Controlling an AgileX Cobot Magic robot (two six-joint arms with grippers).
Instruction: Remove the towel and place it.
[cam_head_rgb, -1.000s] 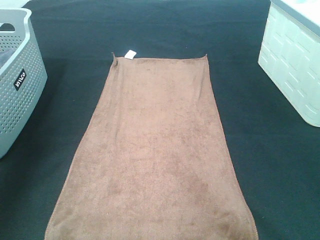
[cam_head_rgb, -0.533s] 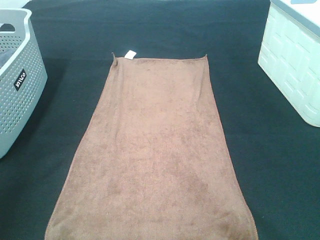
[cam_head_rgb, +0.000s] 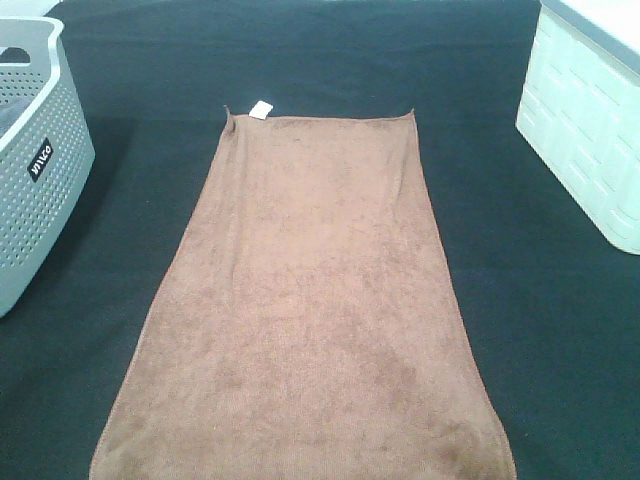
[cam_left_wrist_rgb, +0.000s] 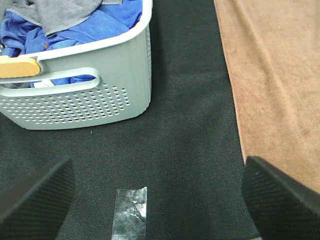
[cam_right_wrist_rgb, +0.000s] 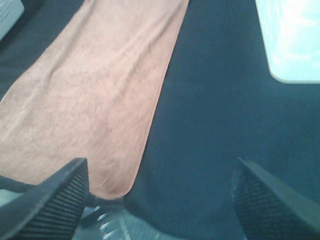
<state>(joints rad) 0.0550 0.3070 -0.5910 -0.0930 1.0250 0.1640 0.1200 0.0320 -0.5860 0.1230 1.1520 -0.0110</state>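
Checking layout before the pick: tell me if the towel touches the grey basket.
Apart. The exterior high view shows bare dark mat between the towel and the grey basket.

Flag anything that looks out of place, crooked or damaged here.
Little stands out. The brown towel lies flat and straight on the dark mat, its white tag at a far corner. One oddity: a scrap of clear tape stuck to the mat near the grey basket. Both grippers are open and empty.

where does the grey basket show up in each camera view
Exterior high: basket at the left edge, cut off by the frame.
Left wrist: basket fills the upper left, blue and grey cloth inside.
Right wrist: only a pale corner, probably the basket.
Shared landmark: the towel.
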